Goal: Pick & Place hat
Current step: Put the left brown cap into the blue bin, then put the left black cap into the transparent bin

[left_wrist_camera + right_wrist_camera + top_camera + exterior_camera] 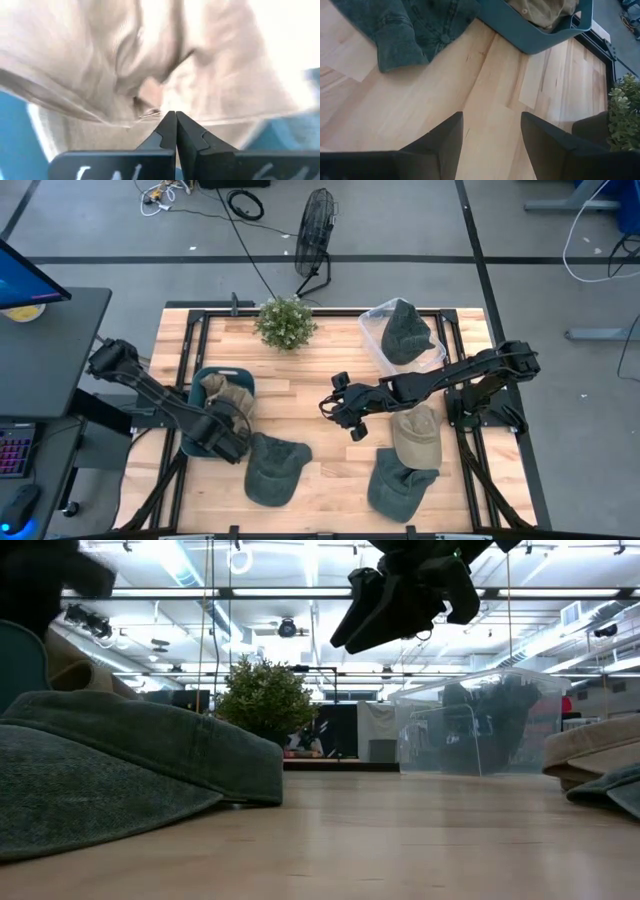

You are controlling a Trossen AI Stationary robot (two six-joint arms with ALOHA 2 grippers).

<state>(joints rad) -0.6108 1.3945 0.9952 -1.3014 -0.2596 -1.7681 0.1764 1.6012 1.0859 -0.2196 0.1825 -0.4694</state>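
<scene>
A tan hat (pixel 224 393) lies in a blue bin (pixel 243 376) at the table's left. My left gripper (pixel 228 432) is over the bin's near side, shut at the hat's edge. My right gripper (pixel 338 412) hangs open above bare wood at mid-table and touches nothing. A dark green hat (pixel 275 468) lies flat on the table near the bin and also shows in the right wrist view (pixel 415 30). Another dark green hat (pixel 400 485) and a second tan hat (pixel 415 435) lie at the near right. A further green hat (pixel 405 335) sits in a clear container. My left gripper (pixel 175 116) has its fingers shut together right at an edge of the tan hat (pixel 150 114), which fills the wrist view. The cloth seems caught at the fingertips. The hat's body lies in the blue bin (pixel 20 125).
A potted plant (pixel 285 322) stands at the far edge of the table, next to the clear container (pixel 375 330). The black frame rails run along both sides. Bare wood lies between the bin and the right-hand hats.
</scene>
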